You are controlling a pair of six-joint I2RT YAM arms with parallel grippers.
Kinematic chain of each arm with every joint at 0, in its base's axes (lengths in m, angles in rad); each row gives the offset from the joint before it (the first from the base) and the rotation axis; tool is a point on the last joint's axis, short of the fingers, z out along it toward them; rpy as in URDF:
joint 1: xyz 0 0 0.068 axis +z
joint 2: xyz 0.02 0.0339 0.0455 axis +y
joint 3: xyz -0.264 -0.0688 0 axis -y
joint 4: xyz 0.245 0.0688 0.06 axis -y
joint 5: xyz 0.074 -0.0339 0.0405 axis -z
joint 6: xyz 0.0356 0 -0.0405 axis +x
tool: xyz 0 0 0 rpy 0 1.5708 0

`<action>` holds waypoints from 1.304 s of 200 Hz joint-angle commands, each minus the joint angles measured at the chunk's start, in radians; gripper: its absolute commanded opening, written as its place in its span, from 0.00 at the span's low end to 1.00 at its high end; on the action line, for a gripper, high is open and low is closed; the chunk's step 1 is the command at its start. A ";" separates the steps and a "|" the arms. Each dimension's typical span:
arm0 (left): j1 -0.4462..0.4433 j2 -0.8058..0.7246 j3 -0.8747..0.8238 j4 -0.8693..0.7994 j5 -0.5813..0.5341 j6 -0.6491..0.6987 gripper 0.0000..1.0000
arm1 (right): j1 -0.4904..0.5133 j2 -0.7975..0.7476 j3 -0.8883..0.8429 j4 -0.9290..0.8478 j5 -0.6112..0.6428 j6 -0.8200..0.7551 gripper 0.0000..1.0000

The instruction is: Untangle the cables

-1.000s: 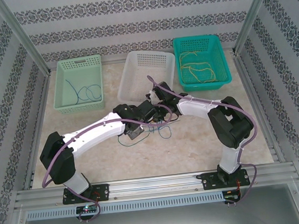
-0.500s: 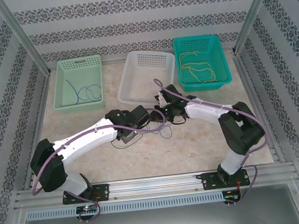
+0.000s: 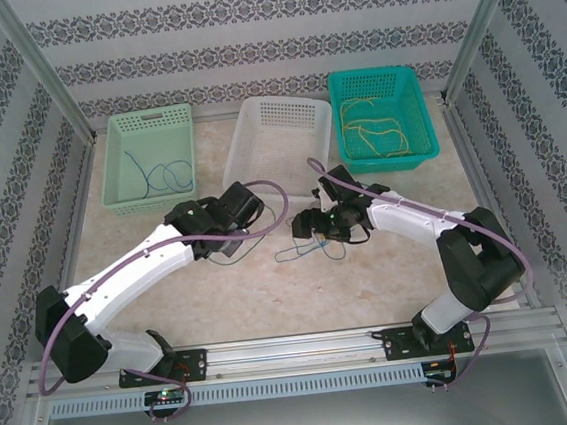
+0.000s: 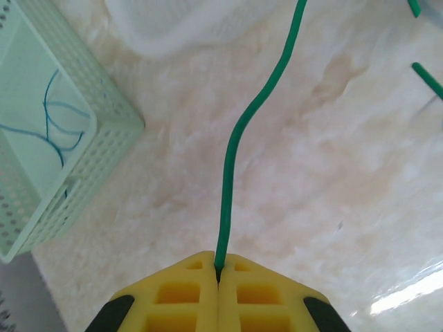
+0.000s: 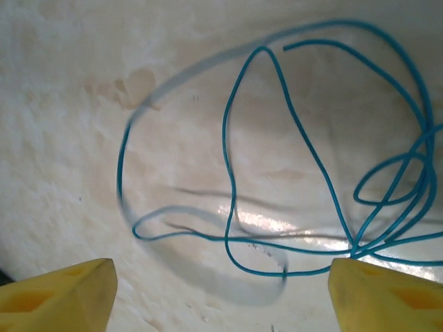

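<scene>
My left gripper (image 4: 219, 266) is shut on a green cable (image 4: 232, 159), which runs in a slack curve from between the yellow pads toward the white basket (image 4: 173, 28). In the top view the left gripper (image 3: 228, 241) sits left of the table's middle. My right gripper (image 5: 221, 290) is open, its yellow fingertips (image 5: 66, 290) wide apart above a blue cable (image 5: 232, 207) lying in loose loops on the table. The top view shows the right gripper (image 3: 308, 225) just above that blue cable (image 3: 307, 249). Its loops blur at the left.
Three baskets line the back: a light green one (image 3: 144, 120) holding blue cables (image 3: 159, 174), a white one (image 3: 277, 143), and a teal one (image 3: 376, 78) holding yellow cables (image 3: 371, 129). The light green basket (image 4: 104, 117) is close on the left gripper's left.
The two grippers have drawn apart: the left went left and back with the green cable, the right shifted right. The blue cable now lies alone under the right gripper.
</scene>
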 commanded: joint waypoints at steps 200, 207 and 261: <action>0.033 0.093 0.115 0.381 -0.046 -0.109 0.00 | 0.079 -0.174 0.023 0.376 0.026 0.434 0.70; 0.032 0.086 0.108 0.394 -0.040 -0.116 0.00 | 0.082 -0.164 0.029 0.381 0.033 0.438 0.70; 0.033 0.010 0.006 0.499 -0.011 -0.199 0.00 | 0.085 -0.105 0.033 0.518 0.093 0.499 0.58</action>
